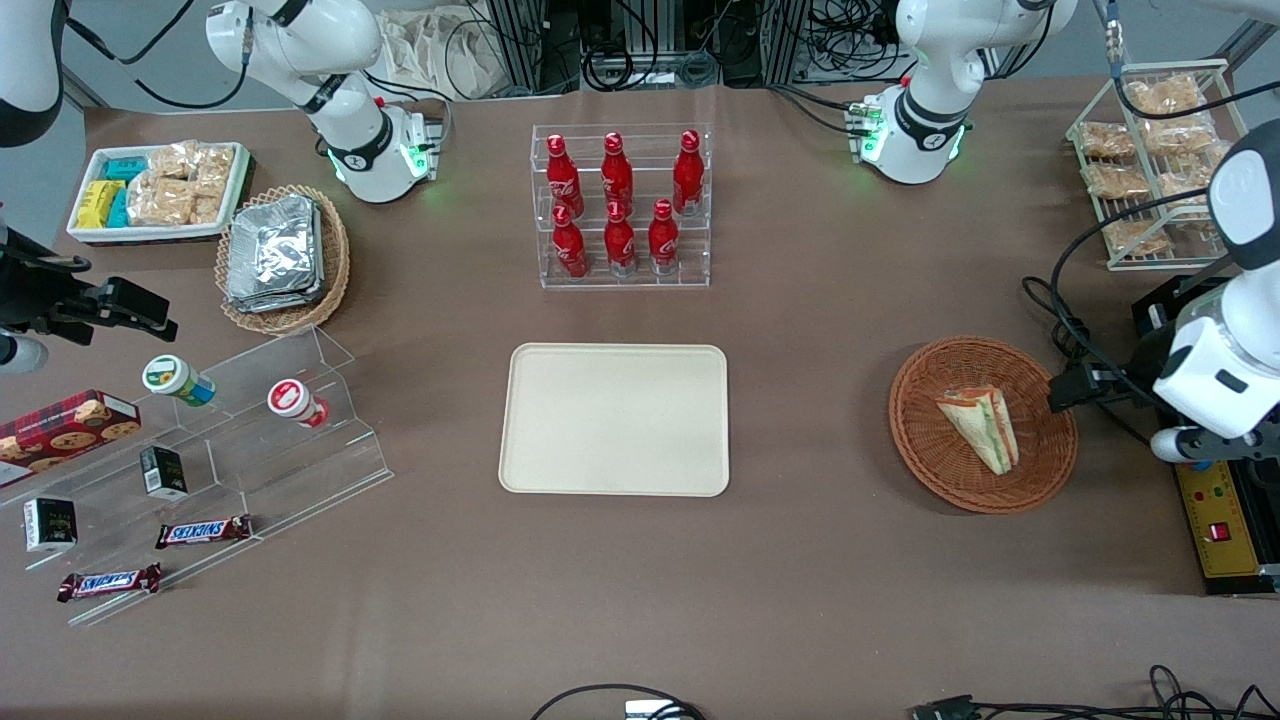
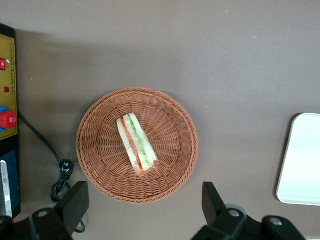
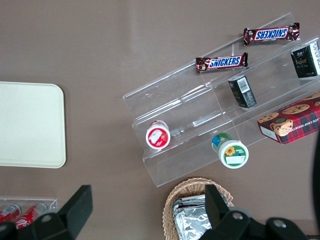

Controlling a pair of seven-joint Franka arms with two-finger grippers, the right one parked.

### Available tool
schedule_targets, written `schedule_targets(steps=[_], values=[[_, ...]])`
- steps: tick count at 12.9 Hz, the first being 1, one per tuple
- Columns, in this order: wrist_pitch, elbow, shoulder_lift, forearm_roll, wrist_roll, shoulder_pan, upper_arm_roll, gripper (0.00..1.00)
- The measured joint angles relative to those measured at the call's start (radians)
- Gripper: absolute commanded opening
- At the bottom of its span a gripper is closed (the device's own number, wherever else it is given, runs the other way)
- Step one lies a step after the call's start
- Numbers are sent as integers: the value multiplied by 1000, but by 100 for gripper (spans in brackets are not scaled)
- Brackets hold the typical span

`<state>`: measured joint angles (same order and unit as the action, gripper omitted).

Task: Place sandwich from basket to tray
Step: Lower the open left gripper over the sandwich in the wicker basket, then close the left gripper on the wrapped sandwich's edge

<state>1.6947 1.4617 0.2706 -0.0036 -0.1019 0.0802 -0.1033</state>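
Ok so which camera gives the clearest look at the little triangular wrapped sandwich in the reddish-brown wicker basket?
The left wrist view: the open gripper hangs above the basket, so the sandwich shows centred with its green and red layers. The front view shows the sandwich smaller, from overhead. The right wrist view misses it.

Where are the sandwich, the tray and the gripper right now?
sandwich (image 2: 136, 144): left wrist view, middle of the filling edge.
tray (image 1: 615, 420): front view, bare centre.
gripper (image 2: 145, 200): left wrist view, midway between its open fingertips, above the basket (image 2: 100, 150).
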Motion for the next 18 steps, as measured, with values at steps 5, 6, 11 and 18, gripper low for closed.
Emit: schedule_targets(steps=[5, 6, 11, 18], values=[[105, 107, 28, 42, -241, 39, 4, 100], [150, 141, 29, 50, -290, 42, 4, 100], [334, 322, 24, 90, -447, 42, 4, 100], [733, 653, -44, 89, -466, 53, 4, 100]])
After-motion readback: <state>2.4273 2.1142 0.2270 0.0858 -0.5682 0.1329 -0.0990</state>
